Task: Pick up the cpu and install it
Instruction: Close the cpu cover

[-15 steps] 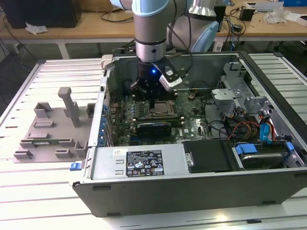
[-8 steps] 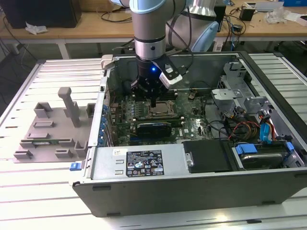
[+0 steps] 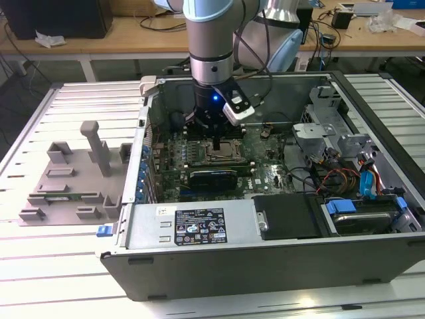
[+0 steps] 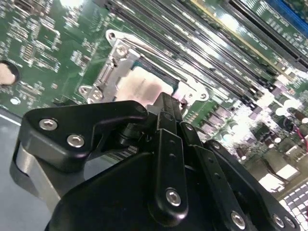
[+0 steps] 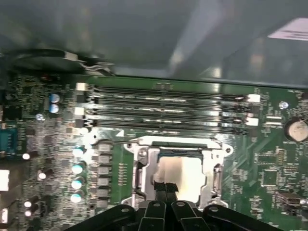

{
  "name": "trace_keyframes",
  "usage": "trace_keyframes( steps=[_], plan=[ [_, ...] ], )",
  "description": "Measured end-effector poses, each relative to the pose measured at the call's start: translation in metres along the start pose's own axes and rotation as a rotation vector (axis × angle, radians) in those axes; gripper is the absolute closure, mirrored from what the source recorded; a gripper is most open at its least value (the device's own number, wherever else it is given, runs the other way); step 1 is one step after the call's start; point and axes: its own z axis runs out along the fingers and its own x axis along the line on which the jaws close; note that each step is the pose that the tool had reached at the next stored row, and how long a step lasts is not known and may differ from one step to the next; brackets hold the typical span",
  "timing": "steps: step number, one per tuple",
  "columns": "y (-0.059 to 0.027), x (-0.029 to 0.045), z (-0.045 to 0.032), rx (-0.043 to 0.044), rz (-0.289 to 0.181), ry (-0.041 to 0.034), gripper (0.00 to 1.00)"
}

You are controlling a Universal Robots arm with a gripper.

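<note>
Gripper (image 5: 166, 186) low inside case (image 3: 265, 260), fingers (image 5: 160, 193) closed together with nothing between them, tips at cpu (image 5: 188, 174), cpu lying in socket (image 5: 139, 169) directly beneath gripper

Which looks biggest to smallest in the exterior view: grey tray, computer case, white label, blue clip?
1. computer case
2. grey tray
3. white label
4. blue clip
Label and clip sit nearer the camera than the tray, yet the order is plain.
</note>
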Motion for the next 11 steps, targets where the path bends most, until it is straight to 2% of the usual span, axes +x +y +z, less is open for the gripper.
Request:
trace_keyframes(
  steps=[2,3,6,8,10,11],
  plan=[
    [-0.0003,-0.006,0.0006,0.0002,0.004,0.0001,0.89],
    [-0.0006,-0.0124,0.0011,0.0004,0.008,0.0001,0.89],
    [-0.0006,-0.0129,0.0002,0.0006,0.008,0.0003,0.89],
    [-0.0008,-0.0133,-0.0077,0.0005,0.009,0.0002,0.89],
    [-0.0011,-0.0139,-0.0194,0.0006,0.009,0.0003,0.89],
    [-0.0012,-0.014,-0.0202,0.0005,0.009,0.0002,0.89]
  ],
)
